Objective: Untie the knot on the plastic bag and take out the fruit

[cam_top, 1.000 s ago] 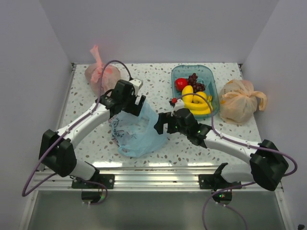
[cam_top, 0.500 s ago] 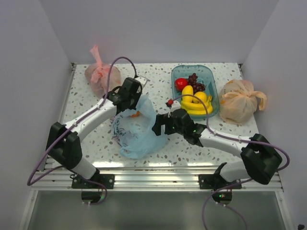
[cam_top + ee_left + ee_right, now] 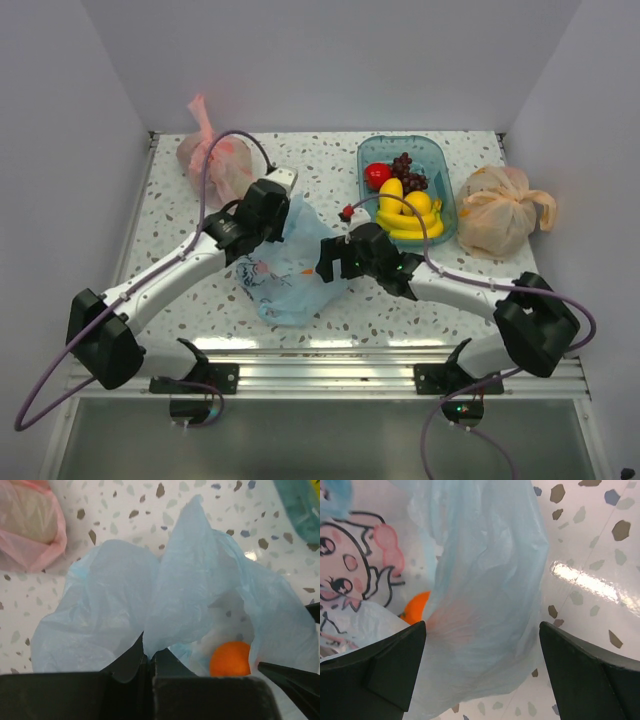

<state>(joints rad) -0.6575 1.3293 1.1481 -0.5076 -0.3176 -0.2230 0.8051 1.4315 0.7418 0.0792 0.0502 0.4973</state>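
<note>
The light blue plastic bag (image 3: 285, 272) lies open and crumpled on the table between my two grippers. My left gripper (image 3: 274, 226) is at its far edge, and in the left wrist view the gripper (image 3: 149, 656) is shut on a fold of the bag (image 3: 190, 580). An orange fruit (image 3: 230, 659) lies inside the bag's mouth. My right gripper (image 3: 326, 262) is at the bag's right side. In the right wrist view it (image 3: 482, 652) stands open, its fingers astride a hanging fold of the bag (image 3: 485, 580), with the orange (image 3: 417, 607) just beyond.
A teal tray (image 3: 441, 163) at the back right holds bananas (image 3: 405, 218), a red apple (image 3: 377, 175), grapes (image 3: 409, 172) and a yellow round fruit (image 3: 420, 203). A knotted orange bag (image 3: 500, 212) lies right of it, a knotted pink bag (image 3: 212, 155) at the back left.
My left gripper has shut on the bag's far edge. The right gripper has stayed beside the bag, still open.
</note>
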